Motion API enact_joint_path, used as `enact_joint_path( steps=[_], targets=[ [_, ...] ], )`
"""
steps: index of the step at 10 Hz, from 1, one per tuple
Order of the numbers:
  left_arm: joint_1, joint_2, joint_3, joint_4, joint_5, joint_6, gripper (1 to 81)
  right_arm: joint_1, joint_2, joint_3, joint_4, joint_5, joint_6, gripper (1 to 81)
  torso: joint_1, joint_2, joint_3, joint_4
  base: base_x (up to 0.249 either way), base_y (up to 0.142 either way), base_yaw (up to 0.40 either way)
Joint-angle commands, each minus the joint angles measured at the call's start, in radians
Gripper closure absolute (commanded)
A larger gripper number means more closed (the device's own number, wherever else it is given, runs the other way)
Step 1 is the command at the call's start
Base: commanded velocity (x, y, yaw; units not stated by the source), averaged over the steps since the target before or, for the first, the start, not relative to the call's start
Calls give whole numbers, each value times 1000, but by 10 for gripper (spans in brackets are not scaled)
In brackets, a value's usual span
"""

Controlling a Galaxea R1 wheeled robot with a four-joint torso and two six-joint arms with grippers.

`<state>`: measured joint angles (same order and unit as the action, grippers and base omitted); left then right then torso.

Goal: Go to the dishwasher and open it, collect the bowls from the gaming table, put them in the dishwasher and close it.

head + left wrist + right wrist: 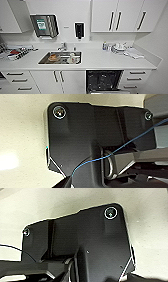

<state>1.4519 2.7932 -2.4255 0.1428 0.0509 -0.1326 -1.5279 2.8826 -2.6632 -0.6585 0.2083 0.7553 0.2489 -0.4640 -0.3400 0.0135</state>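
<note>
Dishwasher stands open under the white counter, right of the sink, dark racks showing and door dropped toward the robot; which arm is nearer, and either gripper's finger state, cannot be told.

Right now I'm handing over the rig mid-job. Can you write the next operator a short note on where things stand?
Claws: the wrist views don't reveal whether either is open or shut.
Dishwasher: under the counter, right of the sink, already open, dark racks visible.
Bowls: none identifiable here; the sink holds some dishes I can't make out.
Done: reaching and opening the dishwasher.
Left: collect the bowls, load them, close the door.
</note>
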Motion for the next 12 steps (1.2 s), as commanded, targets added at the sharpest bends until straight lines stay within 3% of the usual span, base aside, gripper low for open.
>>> enact_joint_path(
  steps=[1,4,9,10,11,12],
  targets=[
    [-32,-3,-6,1,60,1,10,34,-13,-9,-10,-43,1,10,-61,95,61,0,0,0,0],
    [-31,-4,-6,-2,58,2,10,39,-7,-9,-10,-43,-1,10,-130,201,127,0,0,0,0],
    [-31,3,-15,-2,58,2,10,39,-6,-13,-6,-43,-5,10,-248,379,278,0,0,0,0],
    [-31,5,-15,-2,58,2,10,39,-6,-13,-6,-43,-5,10,-249,414,284,0,0,0,0],
    [-31,7,-15,-2,58,2,10,39,-6,-13,-6,-43,-2,10,-221,350,253,0,0,0,0],
    [-29,7,-15,0,58,2,10,39,-4,-16,-4,-43,-2,10,-227,370,271,0,0,0,0]
  ],
)
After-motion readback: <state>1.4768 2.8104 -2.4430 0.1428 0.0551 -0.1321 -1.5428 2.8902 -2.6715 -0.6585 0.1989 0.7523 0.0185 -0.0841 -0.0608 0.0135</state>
